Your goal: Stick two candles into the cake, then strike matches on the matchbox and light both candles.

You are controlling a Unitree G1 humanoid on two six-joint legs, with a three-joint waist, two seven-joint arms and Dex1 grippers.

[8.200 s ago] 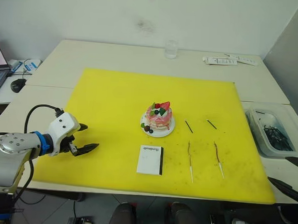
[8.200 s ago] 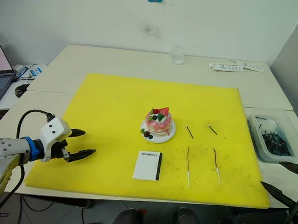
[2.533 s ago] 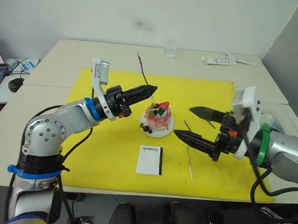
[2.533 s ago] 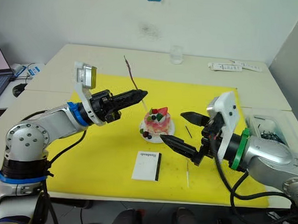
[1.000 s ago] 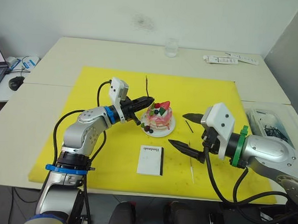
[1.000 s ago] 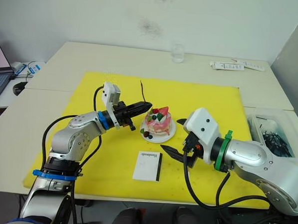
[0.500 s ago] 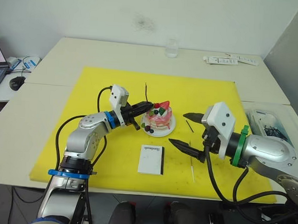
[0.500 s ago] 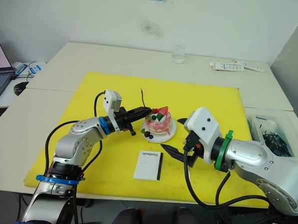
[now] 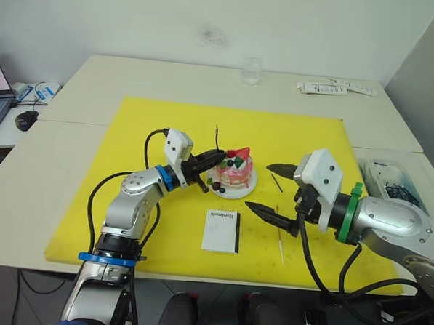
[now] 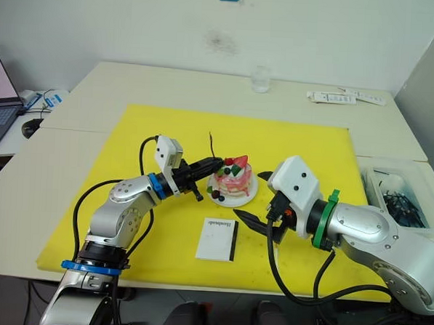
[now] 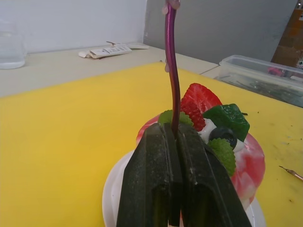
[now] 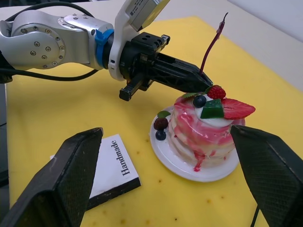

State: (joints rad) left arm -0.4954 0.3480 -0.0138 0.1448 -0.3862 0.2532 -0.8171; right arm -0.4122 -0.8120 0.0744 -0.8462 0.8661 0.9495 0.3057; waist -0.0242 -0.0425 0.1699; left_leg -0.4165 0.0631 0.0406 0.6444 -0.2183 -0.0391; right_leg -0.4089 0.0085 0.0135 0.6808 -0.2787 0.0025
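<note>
Since half a second ago the left gripper [image 9: 218,160] has edged closer to the cake [image 9: 232,170], bringing the candle [image 9: 218,138] it holds over the cake's left rim. The candle stands nearly upright, its lower end pinched between the closed fingers [image 11: 182,175], the tips at the cake's top edge beside the green leaf. The cake sits on its white plate [image 9: 243,190] near the middle of the yellow mat [image 9: 161,123].

The matchbox [image 9: 220,231] lies flat on the mat in front of the cake, apart from the plate. The second candle [image 9: 278,236] lies on the mat to the right of the matchbox, and one match [image 9: 274,182] lies just right of the plate.

The right gripper [image 9: 271,190] hovers right of the cake, fingers spread wide and holding nothing, one finger above the lying candle.

A clear bin [image 9: 387,190] at the table's right edge holds dark small items, too small to identify. A glass [image 9: 250,70] stands at the far side of the table [image 9: 98,76], with flat white packets [image 9: 331,88] nearby.
</note>
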